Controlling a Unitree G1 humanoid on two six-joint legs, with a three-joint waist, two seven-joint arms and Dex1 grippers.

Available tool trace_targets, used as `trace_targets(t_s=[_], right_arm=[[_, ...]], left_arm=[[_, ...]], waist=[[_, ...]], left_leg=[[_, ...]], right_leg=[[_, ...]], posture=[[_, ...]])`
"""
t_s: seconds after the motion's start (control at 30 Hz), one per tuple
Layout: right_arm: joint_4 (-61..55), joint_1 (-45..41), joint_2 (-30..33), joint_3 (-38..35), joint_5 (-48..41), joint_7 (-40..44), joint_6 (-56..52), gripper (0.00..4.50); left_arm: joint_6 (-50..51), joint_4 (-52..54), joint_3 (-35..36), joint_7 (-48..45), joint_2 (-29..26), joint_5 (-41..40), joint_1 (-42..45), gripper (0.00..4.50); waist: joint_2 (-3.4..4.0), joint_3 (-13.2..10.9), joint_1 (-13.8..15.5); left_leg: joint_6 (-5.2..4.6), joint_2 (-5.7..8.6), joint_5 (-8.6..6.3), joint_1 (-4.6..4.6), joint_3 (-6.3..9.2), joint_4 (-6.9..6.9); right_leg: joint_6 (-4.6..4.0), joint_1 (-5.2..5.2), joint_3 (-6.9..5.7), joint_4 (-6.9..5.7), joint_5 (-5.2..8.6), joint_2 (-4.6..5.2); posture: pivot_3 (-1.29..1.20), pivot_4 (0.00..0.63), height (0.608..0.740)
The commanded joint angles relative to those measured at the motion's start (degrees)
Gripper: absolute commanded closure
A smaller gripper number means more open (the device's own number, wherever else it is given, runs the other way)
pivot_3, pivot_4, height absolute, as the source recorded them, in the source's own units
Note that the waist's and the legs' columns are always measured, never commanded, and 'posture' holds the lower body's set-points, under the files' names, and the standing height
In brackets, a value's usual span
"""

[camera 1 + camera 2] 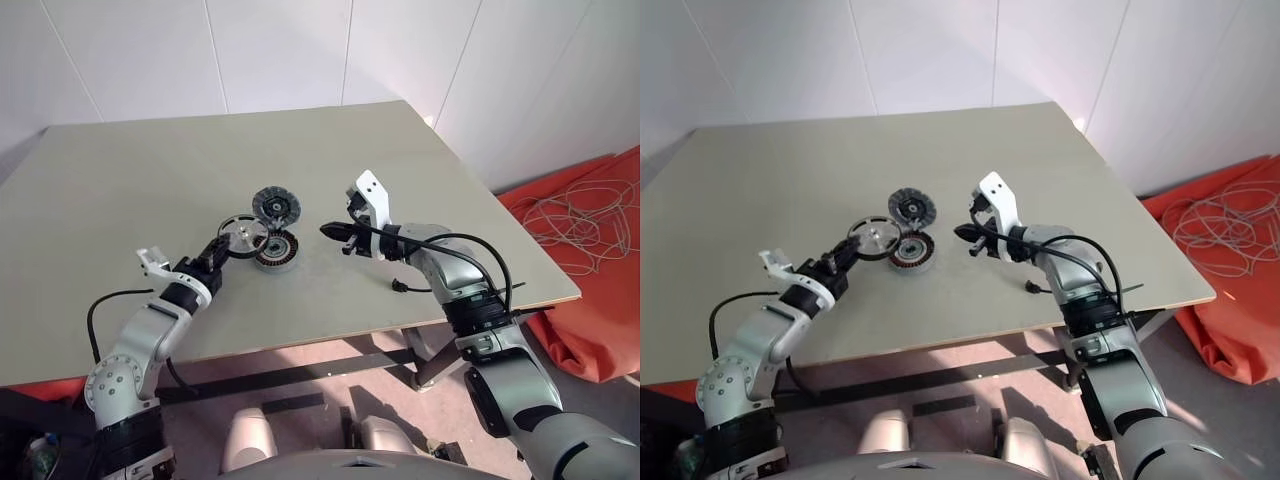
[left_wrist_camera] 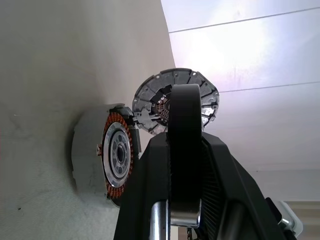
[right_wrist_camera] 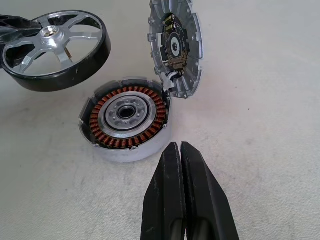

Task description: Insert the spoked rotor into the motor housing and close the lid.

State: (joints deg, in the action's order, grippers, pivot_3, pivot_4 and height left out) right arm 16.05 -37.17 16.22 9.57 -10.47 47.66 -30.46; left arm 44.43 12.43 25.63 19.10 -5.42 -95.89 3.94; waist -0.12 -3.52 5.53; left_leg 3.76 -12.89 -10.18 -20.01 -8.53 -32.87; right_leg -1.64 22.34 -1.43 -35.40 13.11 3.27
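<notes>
The left tool (image 1: pixel 222 249) pinches the spoked rotor (image 3: pixel 54 43) by its black rim, holding it lifted off the counter (image 1: pixel 150 170), just beside and slightly above the open motor housing (image 3: pixel 127 121); the right tool (image 3: pixel 181 150) has its fingers pressed together on nothing, pointing at the housing from the opposite side, near but apart. Just past the housing from the right tool, the lid (image 3: pixel 176 47) stands tilted up on edge, touching the housing's rim as if hinged there. The rotor looks stiff, thin and light, its smooth rim likely slippery; an edge pinch seems sound, though it may swing in the grip; its hub probably must meet the housing's centre bearing squarely, and magnets could snatch it sideways. The lid shows exposed circuitry on its inner face, so it is best pushed by the ribbed outer side. In the left wrist view the rotor's edge hides its own spokes and part of the lid; how the lid joins the housing is hard to make out.
</notes>
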Motion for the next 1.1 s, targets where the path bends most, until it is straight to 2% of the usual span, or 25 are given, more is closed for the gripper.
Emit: trace_targets(t_s=[0.03,0.27,0.73,1.0,1.1], right_arm=[[-0.51,-1.61,0.03,-0.7,-0.45,0.02,1.27,4.5],[-0.91,-1.38,0.27,-0.86,-0.43,-0.18,1.46,4.5],[-0.74,-1.45,0.37,-0.84,-0.35,-0.46,1.82,4.5],[-0.66,-1.62,-0.08,-0.69,-0.34,-0.63,1.92,4.5],[-0.54,-1.68,-0.12,-0.71,-0.31,-0.66,2.01,4.5]], left_arm=[[0.2,-1.41,-2.12,-0.16,-1.92,-1.42,2.05,4.06],[1.15,-9.3,-4.46,-3.95,-4.58,1.05,4.96,4.06],[2.7,-17.93,-5.31,-11.41,-3.83,5.3,8.18,4.06],[2.09,-28.73,-4.62,-19.84,-4.11,12.1,12.22,4.06],[2.42,-31.36,-4.22,-22.38,-3.97,14.46,13.34,4.06]], waist=[[0.0,0.0,0.0],[0.0,0.0,0.0],[0.0,0.0,0.02],[0.0,0.0,0.23],[0.01,0.0,0.23]], left_leg=[[0.01,0.0,0.01,0.0,0.0,-0.01],[0.04,0.0,0.02,0.01,0.01,-0.1],[0.05,0.0,0.03,0.01,0.01,-0.12],[0.09,0.02,0.06,0.08,0.02,-0.13],[0.09,0.01,0.06,0.25,0.02,-0.13]], right_leg=[[0.02,0.0,0.0,-0.01,0.01,0.0],[0.19,0.0,0.02,-0.08,0.09,0.0],[-0.04,-0.01,0.02,-0.14,-0.04,0.01],[-0.04,-0.08,0.01,-0.17,-0.04,0.04],[0.3,-0.26,0.02,-0.19,0.14,0.04]], posture=[[0.0,0.0,0.74],[0.0,0.0,0.74],[0.0,0.0,0.74],[0.0,0.0,0.74],[0.0,0.0,0.74]])
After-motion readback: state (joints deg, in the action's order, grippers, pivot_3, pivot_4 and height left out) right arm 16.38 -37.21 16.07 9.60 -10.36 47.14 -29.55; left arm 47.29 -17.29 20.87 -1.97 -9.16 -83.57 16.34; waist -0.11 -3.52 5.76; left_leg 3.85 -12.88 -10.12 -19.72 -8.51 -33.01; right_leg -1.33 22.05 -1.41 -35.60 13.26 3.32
